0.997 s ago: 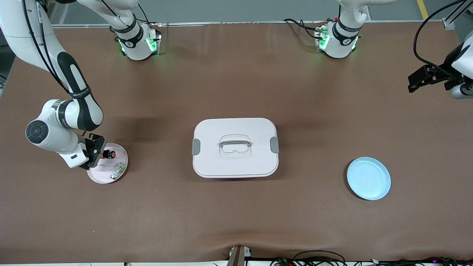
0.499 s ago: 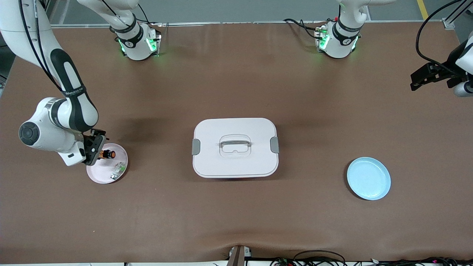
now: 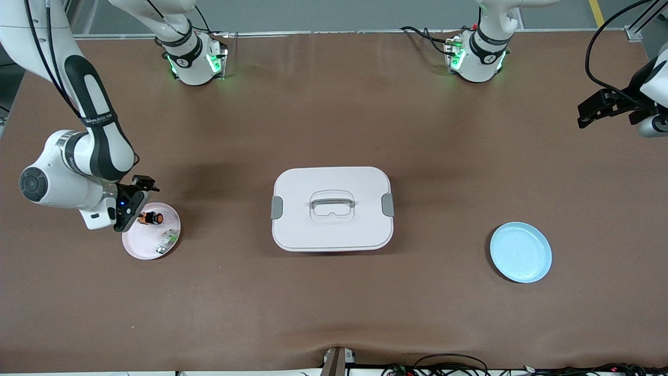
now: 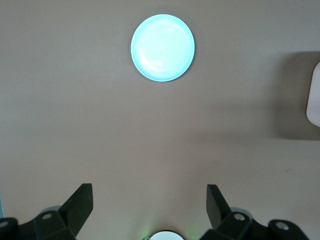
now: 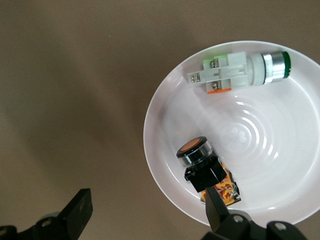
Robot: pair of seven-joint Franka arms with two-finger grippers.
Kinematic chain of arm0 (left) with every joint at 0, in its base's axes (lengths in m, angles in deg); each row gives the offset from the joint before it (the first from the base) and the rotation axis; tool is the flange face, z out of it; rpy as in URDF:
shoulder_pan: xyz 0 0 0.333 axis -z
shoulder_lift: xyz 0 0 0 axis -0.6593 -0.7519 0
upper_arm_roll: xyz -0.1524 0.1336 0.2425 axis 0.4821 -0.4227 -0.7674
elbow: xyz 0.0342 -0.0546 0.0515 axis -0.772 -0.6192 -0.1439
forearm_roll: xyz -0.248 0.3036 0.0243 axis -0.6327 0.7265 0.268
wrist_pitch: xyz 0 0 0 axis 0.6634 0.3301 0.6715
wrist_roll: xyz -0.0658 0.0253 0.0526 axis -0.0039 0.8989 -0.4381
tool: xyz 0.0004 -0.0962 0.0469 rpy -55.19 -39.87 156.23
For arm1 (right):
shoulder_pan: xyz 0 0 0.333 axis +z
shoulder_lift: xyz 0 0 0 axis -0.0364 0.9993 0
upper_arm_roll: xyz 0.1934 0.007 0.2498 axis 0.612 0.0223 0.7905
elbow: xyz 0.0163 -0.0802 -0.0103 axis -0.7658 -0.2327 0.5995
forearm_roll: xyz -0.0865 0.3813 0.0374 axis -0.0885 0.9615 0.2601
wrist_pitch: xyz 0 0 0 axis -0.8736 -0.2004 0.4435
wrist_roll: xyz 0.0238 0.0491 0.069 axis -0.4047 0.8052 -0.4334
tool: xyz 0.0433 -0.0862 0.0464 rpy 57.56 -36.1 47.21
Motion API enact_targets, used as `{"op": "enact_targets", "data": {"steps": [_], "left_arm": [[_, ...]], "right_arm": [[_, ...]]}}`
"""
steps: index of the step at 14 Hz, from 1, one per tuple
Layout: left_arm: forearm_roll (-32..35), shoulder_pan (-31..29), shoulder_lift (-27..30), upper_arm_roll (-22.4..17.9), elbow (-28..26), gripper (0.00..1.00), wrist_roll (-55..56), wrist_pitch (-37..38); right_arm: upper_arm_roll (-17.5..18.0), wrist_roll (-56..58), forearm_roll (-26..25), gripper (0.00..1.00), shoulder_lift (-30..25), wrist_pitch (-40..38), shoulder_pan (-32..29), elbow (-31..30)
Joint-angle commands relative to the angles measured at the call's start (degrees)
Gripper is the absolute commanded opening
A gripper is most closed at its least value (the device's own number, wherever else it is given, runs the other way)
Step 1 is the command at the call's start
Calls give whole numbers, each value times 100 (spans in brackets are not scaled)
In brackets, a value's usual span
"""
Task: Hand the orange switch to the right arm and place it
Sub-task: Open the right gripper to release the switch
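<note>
Brown cloth covers your desk (image 3: 334,303) from end to end. Near the right arm's end you can see a small pink plate (image 3: 146,250). On it lies the orange switch (image 3: 151,218), tipped on its side, with its round orange cap pointing toward the middle of the desk. A small white-and-green part (image 3: 167,241) lies on the same plate, nearer to the front camera than the switch, and the two do not touch.

Your right hand (image 3: 136,201) hangs just over the plate's edge, beside the switch. Its fingers are spread wide and hold nothing. In the right wrist view, one dark fingertip (image 5: 217,207) sits right by the switch (image 5: 206,170), but you cannot tell if it touches. The other fingertip is out over the bare cloth next to the plate (image 5: 160,165). The white-and-green part (image 5: 240,72) shows there too.

A big white box with a lid (image 3: 332,209) sits in the middle of the desk. It has a grey handle on top and a grey clip at each end.

A light blue plate (image 3: 520,252) lies toward the left arm's end, with nothing on it.

Your left hand (image 3: 605,107) waits up high at that end of the desk. Its fingers are wide apart and empty. The left wrist view looks down on the blue plate (image 4: 162,47).
</note>
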Motion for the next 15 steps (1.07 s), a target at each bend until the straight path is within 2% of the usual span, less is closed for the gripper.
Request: {"op": "enact_targets", "data": {"steps": [1,4,7,13,15], "left_arm": [[-68,10,17,16,8,100,37,94],[-68,19,43,16,34,100,55,111],[-68,28,34,112,34,100,55,111],[-86,-25,148,200,52,100,-209,357],[-94,-16,166,218,60,100,-218,357]], "right_arm": [[20,-743,91,100,-406,-264,68,-176],[20,-2306,91,100,-634,-835,331,-9],[12,-3407,91,100,-626,-1713,411,675],[-15,-3595,-49,100,-591,-2866,420,1801],[3,-3621,-321,100,-591,-3104,437,2038]]}}
